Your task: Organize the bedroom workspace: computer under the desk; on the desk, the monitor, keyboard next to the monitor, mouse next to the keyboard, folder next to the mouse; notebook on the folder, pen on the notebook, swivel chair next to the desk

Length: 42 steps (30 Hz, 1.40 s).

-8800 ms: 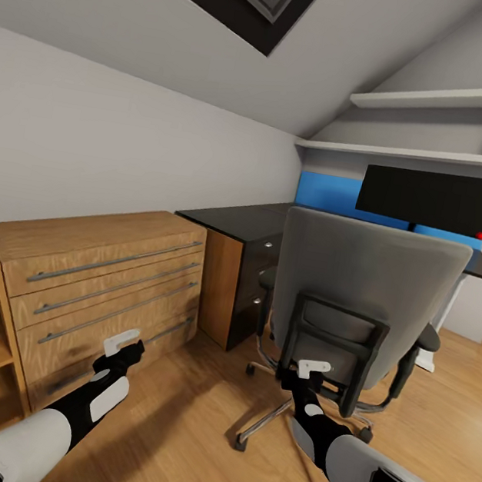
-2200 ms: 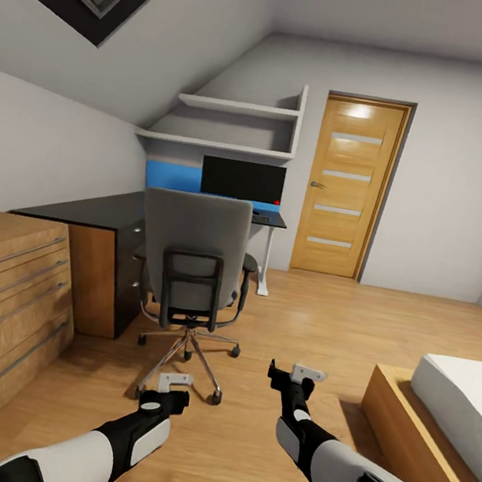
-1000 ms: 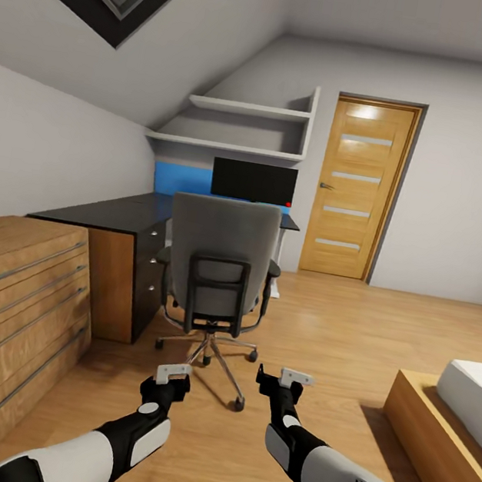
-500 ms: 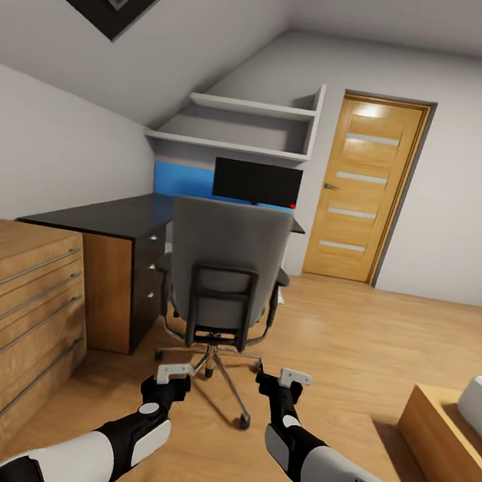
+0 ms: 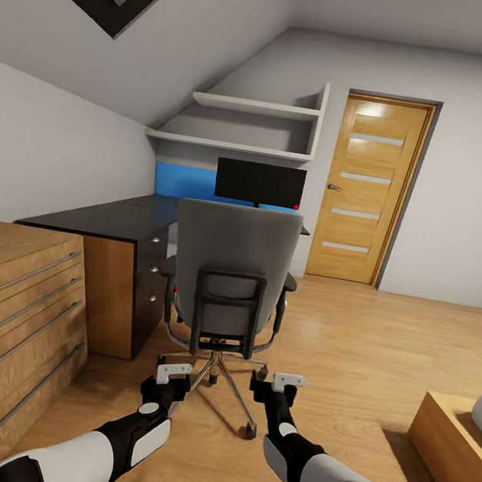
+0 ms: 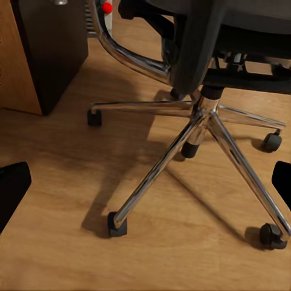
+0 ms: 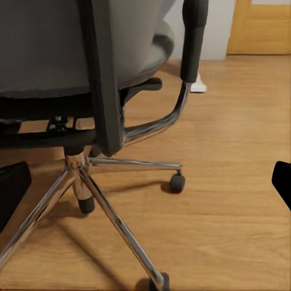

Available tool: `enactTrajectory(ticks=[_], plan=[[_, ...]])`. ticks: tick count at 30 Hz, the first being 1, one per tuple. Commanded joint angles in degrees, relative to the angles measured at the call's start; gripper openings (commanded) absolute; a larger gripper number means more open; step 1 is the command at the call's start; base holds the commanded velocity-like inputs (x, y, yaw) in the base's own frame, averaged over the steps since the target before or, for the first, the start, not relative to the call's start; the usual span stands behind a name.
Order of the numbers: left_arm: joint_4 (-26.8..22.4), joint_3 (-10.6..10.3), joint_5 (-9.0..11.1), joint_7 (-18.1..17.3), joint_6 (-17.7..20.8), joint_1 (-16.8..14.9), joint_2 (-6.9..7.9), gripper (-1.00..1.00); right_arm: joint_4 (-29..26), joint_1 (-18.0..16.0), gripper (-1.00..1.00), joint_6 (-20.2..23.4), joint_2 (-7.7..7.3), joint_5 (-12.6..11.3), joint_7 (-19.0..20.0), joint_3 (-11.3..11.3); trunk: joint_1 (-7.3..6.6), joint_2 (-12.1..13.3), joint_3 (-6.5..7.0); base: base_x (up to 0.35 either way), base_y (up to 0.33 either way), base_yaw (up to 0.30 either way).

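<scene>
Drawers in the desk [image 5: 112,219] unit are shut, so their contents are hidden (same for the wooden chest [image 5: 14,298] beside it). Swivel chair [image 5: 229,274] stands with its back to the robot, just beside the desk; the monitor [image 5: 259,183] sits on the desktop behind it. Left gripper [image 5: 171,374] and right gripper [image 5: 283,380] hover low near the chrome chair base [image 6: 200,127], fingers spread wide, holding and touching nothing.
</scene>
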Motion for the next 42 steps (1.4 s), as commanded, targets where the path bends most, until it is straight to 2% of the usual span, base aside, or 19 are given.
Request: enactTrajectory(ticks=[1,6,13,42], plan=[[-0.01,-0.49,0.46,0.30,-0.22,-0.04,0.02,1.00,-0.09,0.05,1.00,-0.03,0.00,0.43,-0.46,0.47,-0.01,-0.03,-0.06,0.053,0.008,0.000],[-0.01,-0.49,0.45,0.31,-0.23,-0.07,0.02,1.00,-0.15,0.25,1.00,-0.01,0.02,1.97,-0.45,0.48,-0.01,-0.03,-0.06,0.171,0.023,0.000],[-0.01,-0.49,0.47,0.31,-0.22,-0.07,-0.03,1.00,-0.18,0.33,1.00,-0.01,0.03,2.60,-0.49,0.48,-0.01,-0.03,-0.06,0.278,0.010,0.000],[-0.01,-0.49,0.39,0.31,-0.24,-0.07,-0.08,1.00,-0.13,0.43,1.00,0.00,0.00,2.81,-0.52,0.48,-0.01,-0.03,-0.06,0.320,0.000,0.000]])
